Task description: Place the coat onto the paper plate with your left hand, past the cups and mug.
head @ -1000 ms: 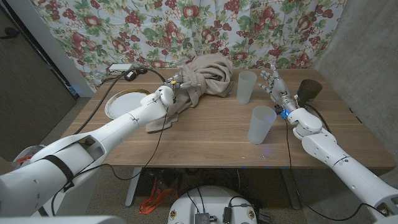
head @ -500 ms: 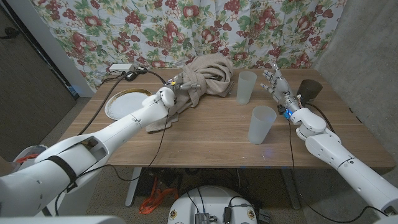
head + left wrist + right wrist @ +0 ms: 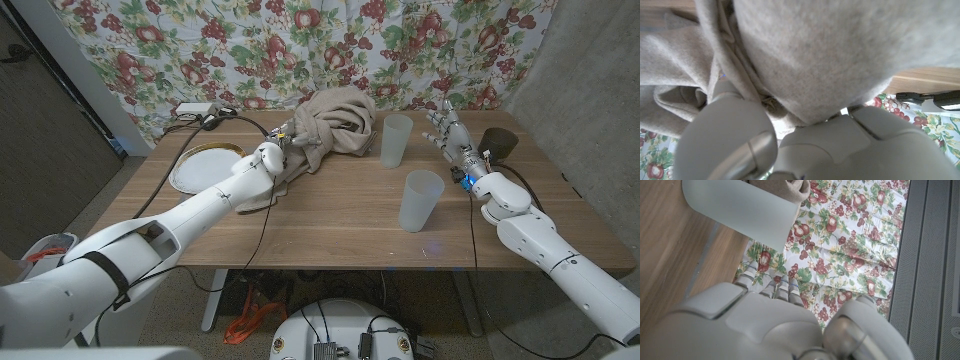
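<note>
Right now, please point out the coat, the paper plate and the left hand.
coat [image 3: 335, 118]: head view, on its bunched upper folds.
paper plate [image 3: 205, 165]: head view, on its bare inner face.
left hand [image 3: 275, 152]: head view, on its back, gripping the coat.

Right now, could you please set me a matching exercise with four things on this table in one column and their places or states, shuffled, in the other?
Things:
1. coat
2. paper plate
3. dark mug
4. right hand

Places or states:
A. lies on its side near the table's right edge
B. fingers spread, holding nothing, beside the far cup
C. bunched up and gripped by the left hand
D. bare, at the table's left end

Pairs: 1-C, 2-D, 3-A, 4-B
</note>
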